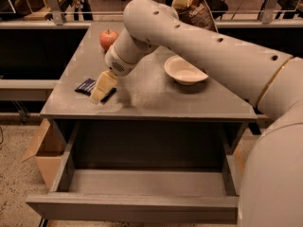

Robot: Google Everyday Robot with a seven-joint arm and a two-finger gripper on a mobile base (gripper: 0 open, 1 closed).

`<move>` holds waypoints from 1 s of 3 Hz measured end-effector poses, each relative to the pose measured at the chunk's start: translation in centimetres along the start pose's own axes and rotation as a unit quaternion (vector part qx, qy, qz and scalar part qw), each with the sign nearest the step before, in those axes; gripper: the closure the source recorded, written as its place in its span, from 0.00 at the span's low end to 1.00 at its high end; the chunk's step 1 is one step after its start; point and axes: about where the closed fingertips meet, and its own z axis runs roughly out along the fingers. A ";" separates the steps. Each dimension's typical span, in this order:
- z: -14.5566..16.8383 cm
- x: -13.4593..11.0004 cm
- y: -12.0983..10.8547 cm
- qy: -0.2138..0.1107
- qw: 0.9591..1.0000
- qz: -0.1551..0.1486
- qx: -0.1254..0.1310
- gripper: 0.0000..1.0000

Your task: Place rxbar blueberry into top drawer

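Note:
The rxbar blueberry [86, 86] is a small flat dark navy wrapper lying near the left front of the grey tabletop [156, 98]. My gripper [100, 93] hangs from the big cream arm and is low over the bar's middle, covering part of it. The top drawer [137, 205] is pulled wide open below the table front, with a grey inside and nothing in it.
A red apple [109, 39] sits at the back left of the table. A white bowl [184, 71] stands right of centre. A brown chip bag [193, 9] stands at the back. A cardboard box [42, 155] sits on the floor at left.

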 end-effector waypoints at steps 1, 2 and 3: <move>1.4 -0.2 0.3 0.014 1.000 0.003 -0.003 0.00; 2.4 -0.3 0.2 0.021 1.000 0.006 -0.005 0.18; 2.9 -0.4 0.1 0.025 1.000 0.008 -0.004 0.41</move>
